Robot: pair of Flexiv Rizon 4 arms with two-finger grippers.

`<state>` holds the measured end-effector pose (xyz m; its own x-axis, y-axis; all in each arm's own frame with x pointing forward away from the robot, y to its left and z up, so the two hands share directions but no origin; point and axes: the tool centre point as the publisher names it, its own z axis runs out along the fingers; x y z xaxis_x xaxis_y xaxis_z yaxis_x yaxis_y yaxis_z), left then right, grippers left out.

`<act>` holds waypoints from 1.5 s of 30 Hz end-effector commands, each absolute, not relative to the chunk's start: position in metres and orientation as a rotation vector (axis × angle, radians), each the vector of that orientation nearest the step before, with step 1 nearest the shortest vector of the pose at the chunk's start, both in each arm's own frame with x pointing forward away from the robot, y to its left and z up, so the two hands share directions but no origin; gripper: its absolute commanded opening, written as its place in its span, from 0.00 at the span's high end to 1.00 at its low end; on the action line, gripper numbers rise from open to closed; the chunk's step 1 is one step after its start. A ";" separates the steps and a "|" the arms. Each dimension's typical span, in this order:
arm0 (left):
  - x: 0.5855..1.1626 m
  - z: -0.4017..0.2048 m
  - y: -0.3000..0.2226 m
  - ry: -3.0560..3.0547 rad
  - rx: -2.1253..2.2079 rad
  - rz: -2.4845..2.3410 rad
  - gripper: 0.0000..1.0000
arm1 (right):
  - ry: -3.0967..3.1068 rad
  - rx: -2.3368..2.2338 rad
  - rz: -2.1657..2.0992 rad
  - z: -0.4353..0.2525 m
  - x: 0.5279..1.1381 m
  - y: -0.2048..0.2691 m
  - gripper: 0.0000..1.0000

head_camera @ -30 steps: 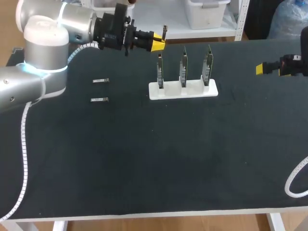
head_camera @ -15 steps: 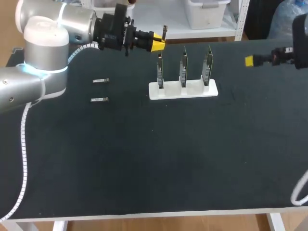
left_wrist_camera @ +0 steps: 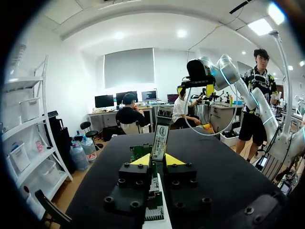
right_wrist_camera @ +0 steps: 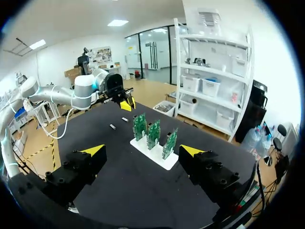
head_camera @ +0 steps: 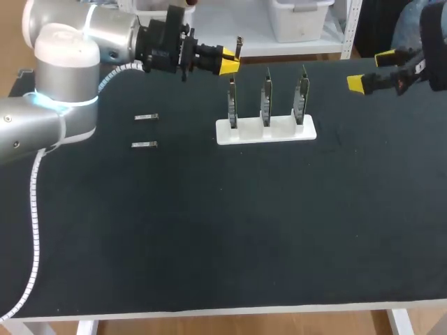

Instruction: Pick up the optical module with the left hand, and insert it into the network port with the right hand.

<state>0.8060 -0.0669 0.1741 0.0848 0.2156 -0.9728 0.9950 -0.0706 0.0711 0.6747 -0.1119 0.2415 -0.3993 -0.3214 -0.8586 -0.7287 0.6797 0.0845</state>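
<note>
My left gripper point(head_camera: 227, 61) hangs above the table's far edge, left of the boards, shut on a slim silver optical module point(head_camera: 239, 47) that sticks up past its tips. In the left wrist view the module point(left_wrist_camera: 160, 140) stands upright between the yellow fingertips point(left_wrist_camera: 141, 160). Three green boards with metal ports point(head_camera: 266, 98) stand upright in a white holder point(head_camera: 265, 130), below and ahead of that gripper. My right gripper point(head_camera: 372, 71) is at the far right, open and empty. In the right wrist view it point(right_wrist_camera: 142, 150) faces the boards point(right_wrist_camera: 153, 134) from a distance.
Two more silver modules point(head_camera: 146, 117) point(head_camera: 144, 144) lie on the black table left of the holder; the right wrist view shows them point(right_wrist_camera: 113, 127) beyond the boards. The table's front half is bare black mat point(head_camera: 230, 237).
My right gripper has risen and shifted a little left while turning, so both its yellow tips now show apart. The left arm and its module have stayed put.
</note>
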 end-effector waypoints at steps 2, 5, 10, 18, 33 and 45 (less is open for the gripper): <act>0.802 0.174 -0.066 1.281 1.446 -1.074 1.00 | 1.901 -0.945 0.768 0.237 0.674 -0.109 0.00; 0.802 0.174 -0.066 1.281 1.446 -1.074 1.00 | 1.871 -1.001 0.798 0.234 0.675 -0.099 0.00; 0.802 0.174 -0.066 1.281 1.446 -1.074 1.00 | 1.824 -1.108 0.849 0.230 0.673 -0.071 0.00; 0.802 0.174 -0.066 1.281 1.446 -1.074 1.00 | 1.837 -1.097 0.855 0.228 0.674 -0.068 0.00; 0.802 0.174 -0.066 1.281 1.446 -1.074 1.00 | 1.837 -1.097 0.855 0.228 0.674 -0.068 0.00; 0.802 0.174 -0.066 1.281 1.446 -1.074 1.00 | 1.517 -1.399 0.827 0.284 0.703 -0.030 0.00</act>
<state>0.8059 -0.0668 0.1742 0.0849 0.2156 -0.9728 0.9950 -0.0703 0.0712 0.6867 -0.0478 0.2761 -0.1126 -0.3822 -0.9172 -0.9324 0.3597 -0.0354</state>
